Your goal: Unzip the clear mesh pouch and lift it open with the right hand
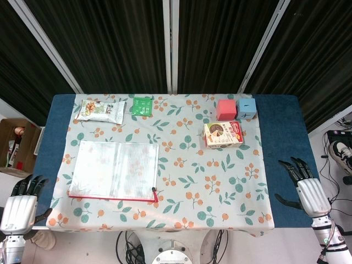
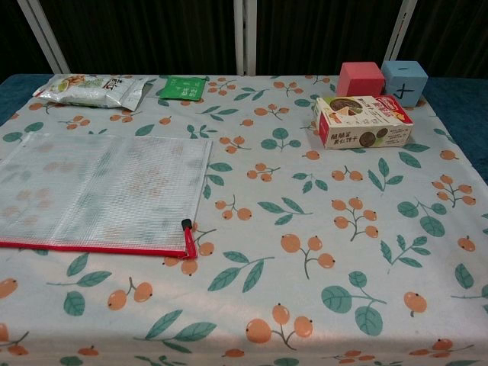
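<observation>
The clear mesh pouch point(image 1: 114, 170) point(image 2: 99, 189) lies flat on the left half of the floral tablecloth, its red zipper edge along the near side. The black zipper pull point(image 1: 153, 190) point(image 2: 185, 224) sits at the pouch's near right corner. My left hand point(image 1: 21, 205) hangs off the table's near left corner, fingers apart, holding nothing. At the right side, my right hand point(image 1: 307, 186) rests over the blue table edge, fingers spread and empty, far from the pouch. The chest view shows neither hand.
A snack bag point(image 1: 100, 110) and a green packet point(image 1: 142, 105) lie at the back left. A red cube point(image 1: 226, 109), a blue cube point(image 1: 247, 108) and a biscuit box point(image 1: 223, 134) stand at the back right. A cardboard box point(image 1: 15, 144) sits on the floor left.
</observation>
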